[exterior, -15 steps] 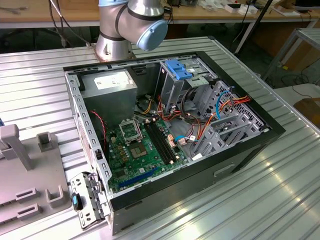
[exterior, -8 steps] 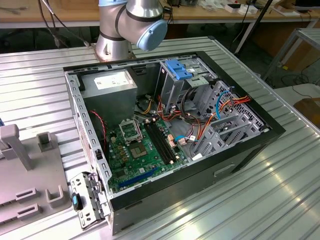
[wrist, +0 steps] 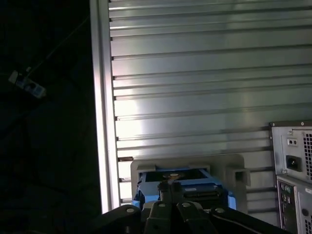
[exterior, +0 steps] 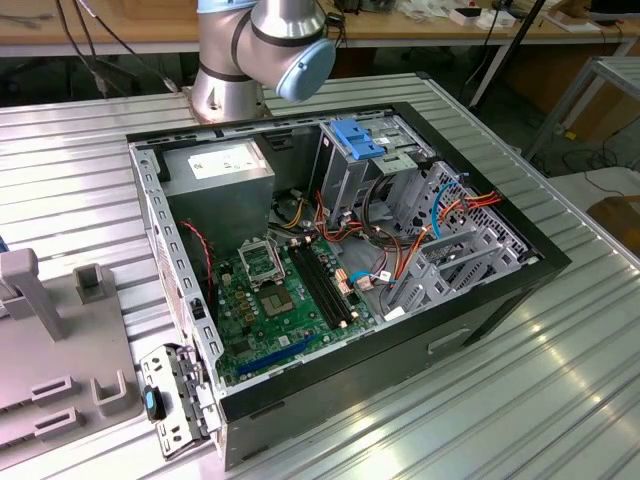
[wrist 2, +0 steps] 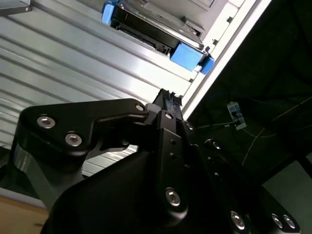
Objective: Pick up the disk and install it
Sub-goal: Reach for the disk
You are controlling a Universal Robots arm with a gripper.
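Note:
The disk [wrist 2: 146, 30] lies flat in a grey holder [wrist: 229, 168] near the edge of the ribbed metal table [wrist: 195, 73]. Its body is dark, with bright blue rails [wrist 2: 187, 54] at its ends. In the first wrist view the disk [wrist: 192, 191] sits just beyond my gripper [wrist: 168, 186]. My gripper [wrist 2: 168, 96] is shut with nothing in it and hangs above the table, short of the disk and apart from it. The open computer case [exterior: 340, 250] with its grey drive cage [exterior: 375, 170] stands in the middle of the table.
A blue bracket [exterior: 358, 138] tops the drive cage, and a grey power-supply box [exterior: 220, 170] fills the case's back corner. The case's rear panel [wrist: 292, 165] stands beside the holder. Grey fixtures [exterior: 60, 330] lie at the exterior view's left. Dark floor [wrist: 48, 122] lies past the table edge.

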